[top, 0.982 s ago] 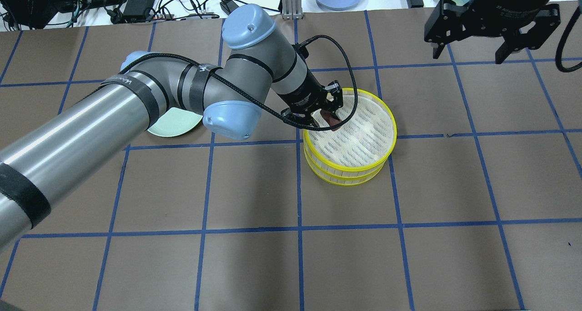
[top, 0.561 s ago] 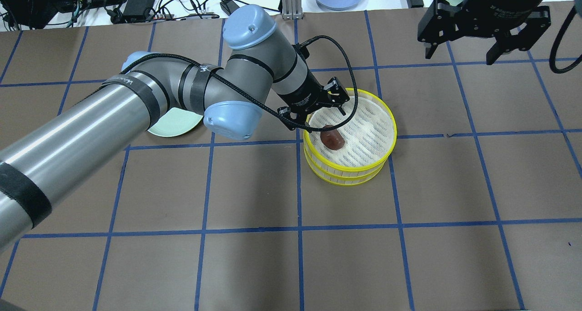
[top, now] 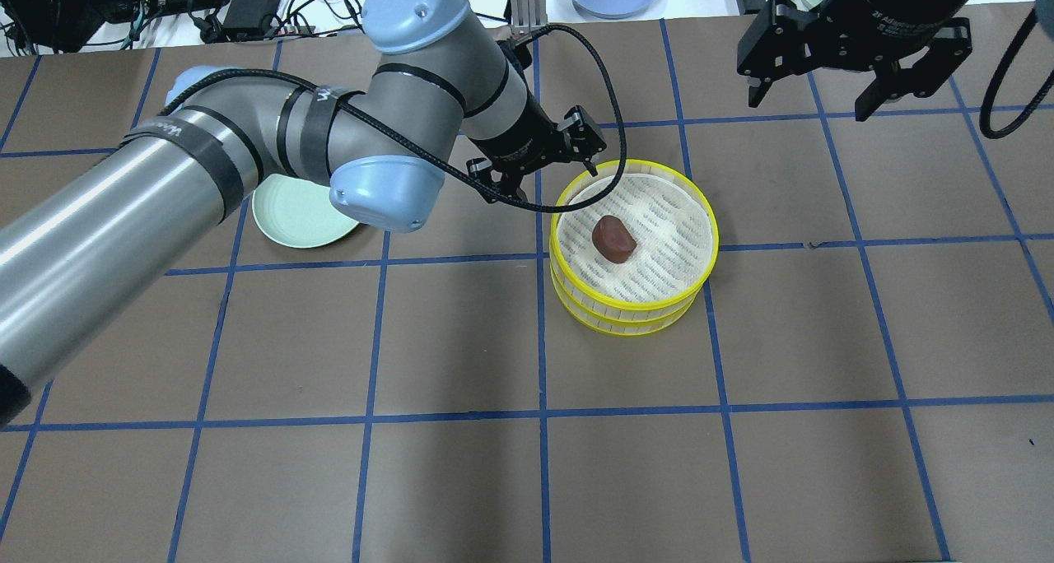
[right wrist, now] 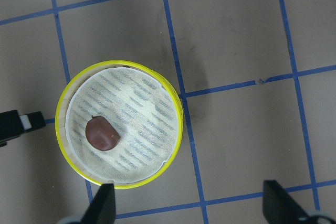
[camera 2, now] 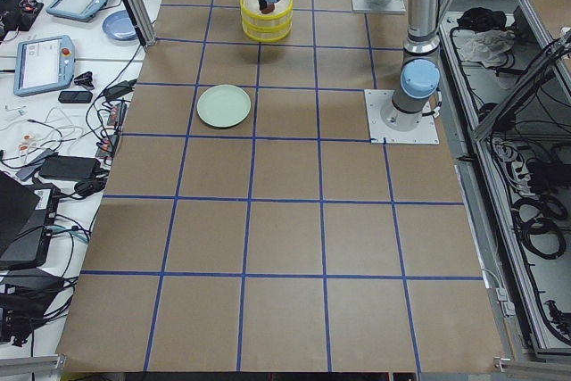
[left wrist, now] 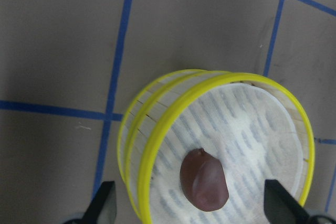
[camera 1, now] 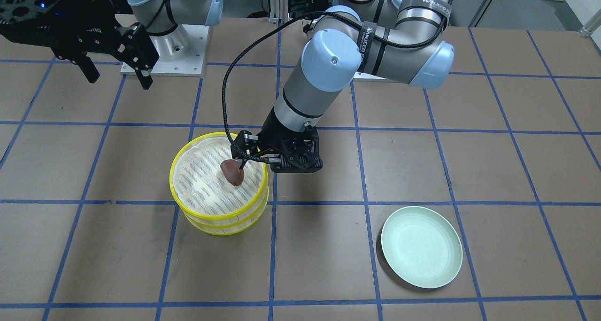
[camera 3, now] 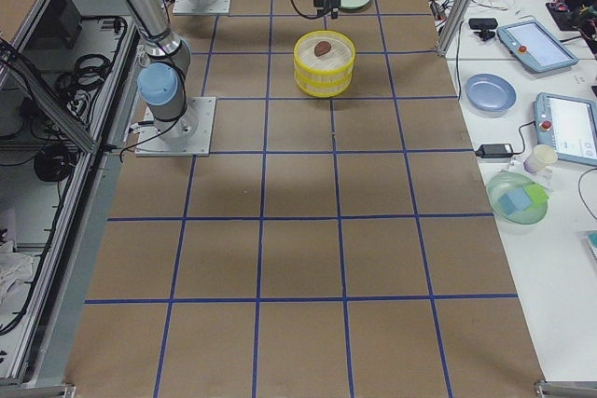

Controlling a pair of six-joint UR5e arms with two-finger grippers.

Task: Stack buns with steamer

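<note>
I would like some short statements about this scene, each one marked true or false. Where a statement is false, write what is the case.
1. The brown bun lies in the upper tier of the steamer. True.
2. The left gripper has its fingers shut on the brown bun. False: its fingers are open and the bun lies free on the mesh.
3. The two steamer tiers stand side by side. False: one is stacked on the other.
4. The right gripper is open and away from the steamer. True.
5. The green plate sits under the steamer. False: it lies apart from it on the table.
</note>
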